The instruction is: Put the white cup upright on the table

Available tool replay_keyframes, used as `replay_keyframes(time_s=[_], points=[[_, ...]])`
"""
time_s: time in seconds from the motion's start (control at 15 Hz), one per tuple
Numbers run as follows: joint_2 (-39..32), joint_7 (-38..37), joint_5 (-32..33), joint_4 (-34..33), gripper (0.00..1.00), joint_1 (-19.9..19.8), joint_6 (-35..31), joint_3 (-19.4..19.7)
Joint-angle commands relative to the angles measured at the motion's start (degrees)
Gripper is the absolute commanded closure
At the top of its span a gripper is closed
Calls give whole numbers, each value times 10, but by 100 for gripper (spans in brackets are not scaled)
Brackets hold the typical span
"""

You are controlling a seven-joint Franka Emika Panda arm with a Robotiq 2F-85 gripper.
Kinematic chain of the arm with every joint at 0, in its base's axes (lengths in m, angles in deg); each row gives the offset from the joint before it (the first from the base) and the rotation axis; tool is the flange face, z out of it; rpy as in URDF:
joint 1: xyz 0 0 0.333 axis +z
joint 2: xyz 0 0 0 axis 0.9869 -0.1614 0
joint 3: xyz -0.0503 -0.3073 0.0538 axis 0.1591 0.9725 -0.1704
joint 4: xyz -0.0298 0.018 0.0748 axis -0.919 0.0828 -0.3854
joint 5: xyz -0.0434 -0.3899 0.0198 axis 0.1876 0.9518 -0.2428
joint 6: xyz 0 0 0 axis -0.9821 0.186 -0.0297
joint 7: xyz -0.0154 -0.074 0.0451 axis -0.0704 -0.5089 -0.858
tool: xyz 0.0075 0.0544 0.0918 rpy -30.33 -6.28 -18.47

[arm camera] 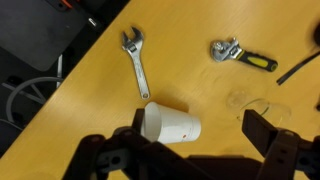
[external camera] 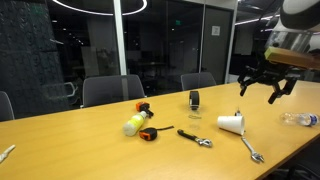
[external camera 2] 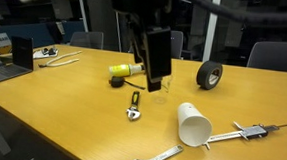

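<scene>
My fingers (arm camera: 265, 132) hang spread wide and empty, pointing down above the white cup (arm camera: 172, 124), which lies on its side on the worktop (arm camera: 190, 70), with a wrench (arm camera: 137, 62) just beyond.

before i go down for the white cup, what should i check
1. Gripper open: ok, fingers spread wide.
2. White cup between the fingers in the wrist view: ok.
3. Cup upright: not ok, it lies on its side on the table.
4. Gripper down at cup height: not ok, it hovers above.
5. Wrench apart from cup: cannot tell, its end lies right beside it.
</scene>
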Motion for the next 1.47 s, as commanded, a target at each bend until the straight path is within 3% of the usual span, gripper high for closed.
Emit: replay_keyframes(time_s=[0.0,0.27,0.6,0.93,1.4], points=[[-101,-20,-44,-1,0,-27,-133,23],[-200,-17,-122,-1,0,-20,-269,63],[-291,16,-294,-1,0,44,-395,124],[-322,104,-461,-9,0,115,-425,164],[-342,181,-548,-24,0,139,-433,175]])
